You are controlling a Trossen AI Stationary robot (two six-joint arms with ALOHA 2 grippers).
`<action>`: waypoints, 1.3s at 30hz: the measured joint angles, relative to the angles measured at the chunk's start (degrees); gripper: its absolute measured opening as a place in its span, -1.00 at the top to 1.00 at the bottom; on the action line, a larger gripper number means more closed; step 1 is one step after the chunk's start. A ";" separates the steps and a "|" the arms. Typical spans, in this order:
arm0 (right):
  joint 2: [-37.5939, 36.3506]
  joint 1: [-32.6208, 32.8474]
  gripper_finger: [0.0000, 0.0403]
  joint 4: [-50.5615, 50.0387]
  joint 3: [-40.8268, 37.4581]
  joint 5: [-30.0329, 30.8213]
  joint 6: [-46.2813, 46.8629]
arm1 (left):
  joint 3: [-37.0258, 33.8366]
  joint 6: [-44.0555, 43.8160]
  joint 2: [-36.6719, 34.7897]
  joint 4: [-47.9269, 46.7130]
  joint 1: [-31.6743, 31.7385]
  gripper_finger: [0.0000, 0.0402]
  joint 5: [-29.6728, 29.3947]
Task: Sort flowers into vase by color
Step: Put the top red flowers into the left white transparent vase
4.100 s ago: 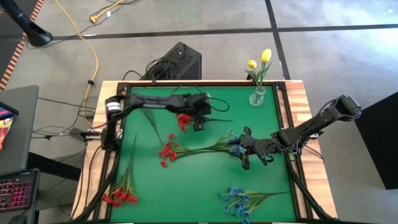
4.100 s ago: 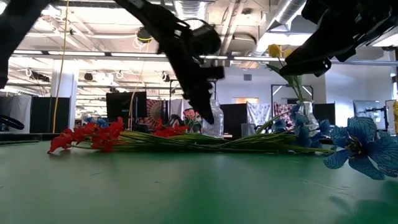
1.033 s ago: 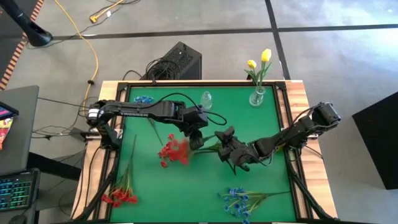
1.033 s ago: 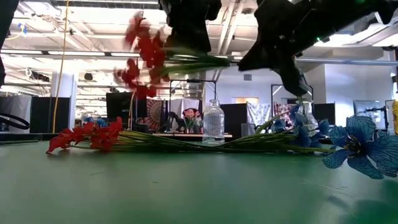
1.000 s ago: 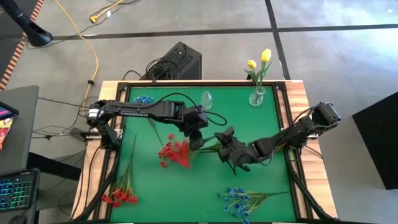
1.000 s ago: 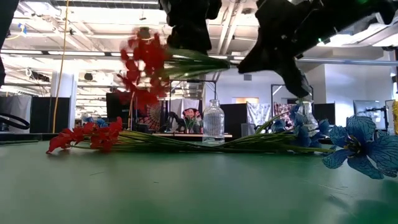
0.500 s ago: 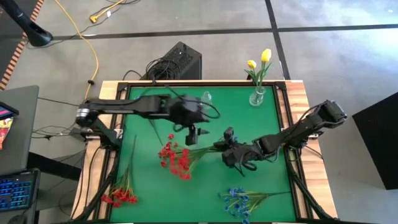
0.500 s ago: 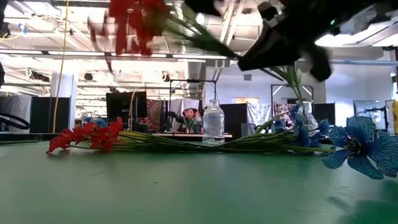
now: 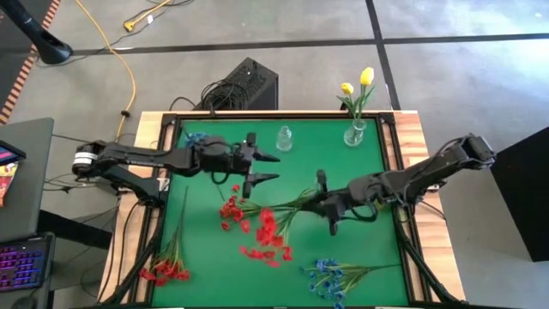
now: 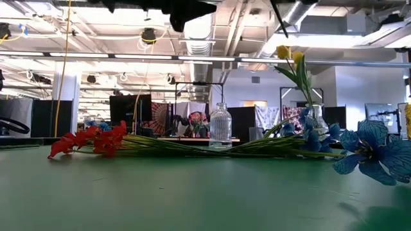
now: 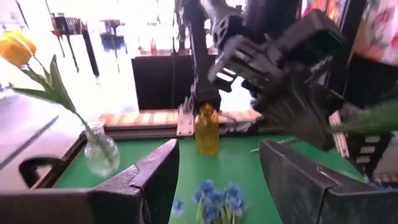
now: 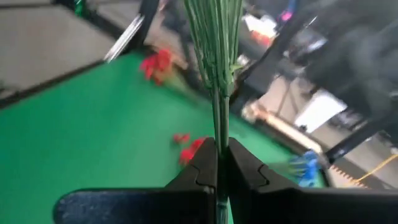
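Green-topped bench [image 9: 377, 257] on grey concrete floor [image 9: 463, 77]. Right hand [image 9: 325, 205], mid-bench, clamps red-bloomed flower spray [image 9: 268, 233] by its stems. Left hand [image 9: 260, 169], formerly gripping it, now gapes empty nearer the far edge.

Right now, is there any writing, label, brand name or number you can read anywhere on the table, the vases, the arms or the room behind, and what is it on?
None can be read.
Glass vases: no label shows.
Black box behind the table: no readable marking.
Patterned hangings in the room behind: shapes only, no letters can be made out.
Red-and-yellow item at the left edge: cut off, too small to read.
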 joint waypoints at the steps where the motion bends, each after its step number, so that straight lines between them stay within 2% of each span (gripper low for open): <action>1: -0.22 -0.66 0.82 2.33 -0.05 0.00 0.76 | -1.48 -0.26 0.01 2.33 -0.23 -0.06 -0.02; 5: -0.88 -4.55 0.82 9.62 0.02 -0.02 7.00 | -5.35 0.16 1.28 11.06 -1.84 -0.06 0.06; 10: -0.32 -9.89 0.78 14.28 0.03 0.00 14.39 | -5.96 2.58 4.01 20.03 -4.45 -0.06 -0.14; 15: 1.89 -12.64 0.80 17.55 0.00 -2.22 15.80 | -5.53 3.21 7.04 26.53 -5.34 -0.06 -7.53; 18: 2.90 -12.76 0.80 19.17 0.02 -2.84 16.49 | -5.51 2.08 7.14 26.49 -5.10 -0.06 -13.73; 23: 3.48 -13.49 0.80 18.98 0.00 -2.90 16.63 | -5.51 1.76 7.16 30.17 -4.79 -0.06 -9.72; 27: 3.43 -14.64 0.80 20.16 0.02 -2.87 16.65 | -5.47 1.69 7.16 31.51 -4.81 -0.06 -8.65; 35: 3.39 -16.53 0.80 20.72 0.02 -2.80 17.65 | -3.45 0.77 7.14 31.65 -4.02 -0.06 -11.34; 39: 3.39 -16.49 0.80 20.70 0.02 -2.83 17.63 | -0.75 -0.32 7.12 27.31 -3.26 -0.06 -11.19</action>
